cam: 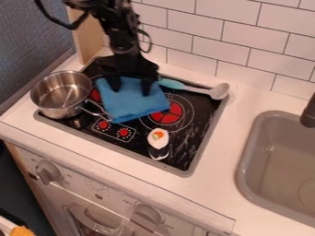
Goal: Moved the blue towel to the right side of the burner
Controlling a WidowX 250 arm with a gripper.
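Below the near edge of the black, grey-rimmed rectangular cooktop [190, 150], a white oven front [92, 184] with round grey knobs is seen. Near the cooktop's front edge, a toy sushi piece [158, 138] in white, orange and black is placed. At its left edge, a round, shiny metal pot [60, 96] is set. Across its middle, the blue cloth towel [132, 103] is laid, with the right corner over part of the red-and-black round burner [169, 114]. Above the cooktop's far half, the black two-finger hand [131, 87] is observed wide, fingers apart at the towel. Toward its far right corner, a grey spoon with a turquoise handle [194, 89] is noted.
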